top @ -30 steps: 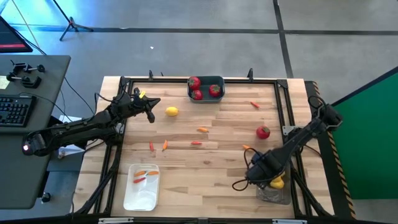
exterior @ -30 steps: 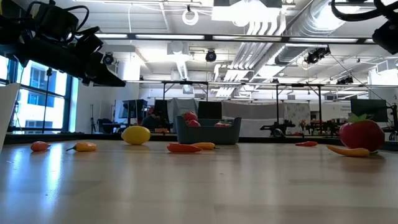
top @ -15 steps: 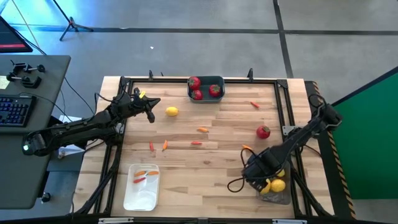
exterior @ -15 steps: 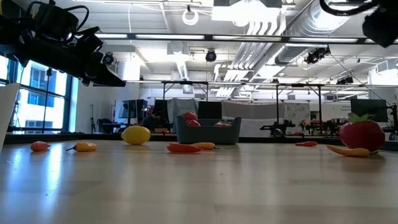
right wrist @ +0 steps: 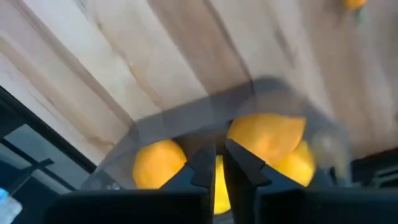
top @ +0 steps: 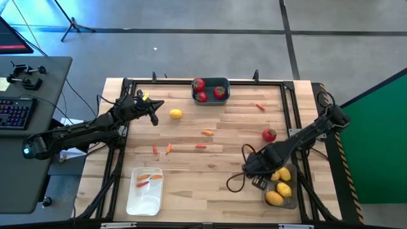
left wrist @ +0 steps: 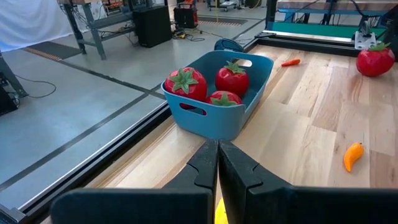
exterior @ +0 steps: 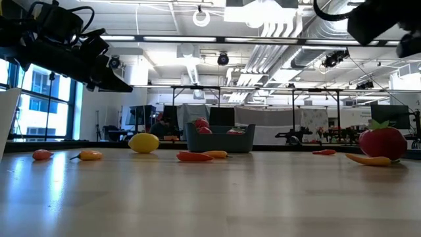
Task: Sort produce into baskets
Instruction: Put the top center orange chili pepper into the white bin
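Observation:
The dark blue basket at the far edge holds three round red produce pieces. The white basket at the near left holds small orange peppers. The translucent grey basket at the near right holds four yellow lemons. My right gripper is shut just left of that basket, its fingers pointing at the lemons and touching nothing. My left gripper is shut and hangs above the far left of the table beside a loose lemon. A loose red piece lies on the wood.
Small orange-red peppers lie scattered on the wood: one, another, a pair at mid-left, one at the far right and one near my right arm. A black frame borders the table.
My right gripper has drawn back from over the translucent basket toward the table's left. The lemon that showed at its fingertips now lies in the basket with the other three. My left arm has kept still.

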Tool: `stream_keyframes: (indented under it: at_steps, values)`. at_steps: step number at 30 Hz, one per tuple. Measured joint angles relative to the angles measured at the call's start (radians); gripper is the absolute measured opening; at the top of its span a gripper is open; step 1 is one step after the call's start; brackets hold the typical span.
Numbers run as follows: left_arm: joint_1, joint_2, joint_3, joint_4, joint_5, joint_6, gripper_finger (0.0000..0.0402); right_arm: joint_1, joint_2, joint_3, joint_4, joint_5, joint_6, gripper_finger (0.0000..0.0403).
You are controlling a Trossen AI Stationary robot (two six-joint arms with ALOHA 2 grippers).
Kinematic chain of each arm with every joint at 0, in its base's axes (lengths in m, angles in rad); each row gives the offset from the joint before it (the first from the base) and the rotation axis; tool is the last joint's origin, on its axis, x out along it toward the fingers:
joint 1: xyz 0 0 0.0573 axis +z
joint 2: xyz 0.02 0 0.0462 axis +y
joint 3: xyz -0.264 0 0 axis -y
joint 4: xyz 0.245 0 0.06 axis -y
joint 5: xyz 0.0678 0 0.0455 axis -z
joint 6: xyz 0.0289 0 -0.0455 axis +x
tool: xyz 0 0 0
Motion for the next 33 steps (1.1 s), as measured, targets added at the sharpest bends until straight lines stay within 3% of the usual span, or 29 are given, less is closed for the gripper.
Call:
stream_keyframes:
  at_steps: [13, 21, 26, 33]
  values:
    - [0.000, 0.000, 0.000, -0.001, 0.028, -0.005, 0.0000, -0.219, -0.153, 0.000, -0.023, 0.198, -0.195, 0.0001]
    - [-0.021, 0.000, 0.000, -0.015, 0.084, 0.003, 0.0000, -0.346, -0.081, -0.001, 0.355, 0.315, -0.435, 0.0000]
    - [-0.052, 0.000, 0.000, -0.022, 0.092, 0.042, 0.0000, -0.412, 0.000, -0.001, 0.546, 0.318, -0.554, 0.0005]
    - [-0.075, 0.000, 0.000, -0.017, 0.091, 0.046, 0.0000, -0.480, 0.152, -0.002, 0.761, 0.320, -0.688, 0.0073]
